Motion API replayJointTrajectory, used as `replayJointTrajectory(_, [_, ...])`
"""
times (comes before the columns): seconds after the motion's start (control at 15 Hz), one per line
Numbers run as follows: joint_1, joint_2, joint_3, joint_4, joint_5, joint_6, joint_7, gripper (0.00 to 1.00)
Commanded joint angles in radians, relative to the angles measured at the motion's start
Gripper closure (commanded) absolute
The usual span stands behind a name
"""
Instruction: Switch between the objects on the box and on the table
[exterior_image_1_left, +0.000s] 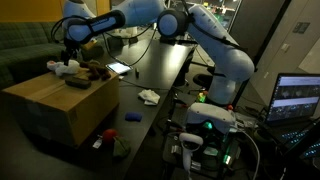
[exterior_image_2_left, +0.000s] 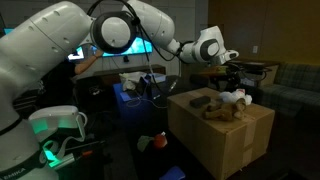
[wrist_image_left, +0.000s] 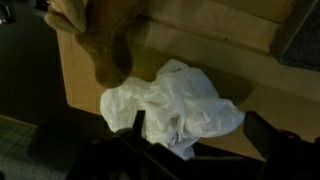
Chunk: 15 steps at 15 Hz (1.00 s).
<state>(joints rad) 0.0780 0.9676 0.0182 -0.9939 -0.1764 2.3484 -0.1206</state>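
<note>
- My gripper (wrist_image_left: 200, 135) is open, with its dark fingers spread wide along the bottom of the wrist view and gripping nothing
- The white plastic bag (wrist_image_left: 172, 105) lies crumpled in the middle of that view, on the box (wrist_image_left: 250, 60), just above my fingers
- A brown lump (wrist_image_left: 95, 40) sits upper left, just beside the bag
- In an exterior view the box (exterior_image_1_left: 60, 110) fills the lower left, and the black table (exterior_image_1_left: 165, 70) at centre carries a white rag (exterior_image_1_left: 148, 96), a blue block (exterior_image_1_left: 133, 116) and a lit tablet (exterior_image_1_left: 118, 68)
</note>
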Motion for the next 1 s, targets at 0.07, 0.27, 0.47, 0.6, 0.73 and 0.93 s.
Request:
replayJointTrajectory(0.07, [-0.012, 0.170, 0.008, 0.250, 0.024, -0.066, -0.082, 0.00])
replayJointTrajectory(0.27, [-0.022, 0.234, 0.006, 0.329, 0.029, -0.068, -0.100, 0.00])
replayJointTrajectory(0.47, [-0.027, 0.289, 0.001, 0.393, 0.029, -0.071, -0.106, 0.00])
replayJointTrajectory(0.6, [-0.029, 0.314, 0.000, 0.421, 0.031, -0.069, -0.105, 0.00])
replayJointTrajectory(0.73, [-0.028, 0.335, -0.005, 0.443, 0.029, -0.067, -0.096, 0.05])
replayJointTrajectory(0.93, [-0.026, 0.350, -0.008, 0.467, 0.028, -0.073, -0.094, 0.31])
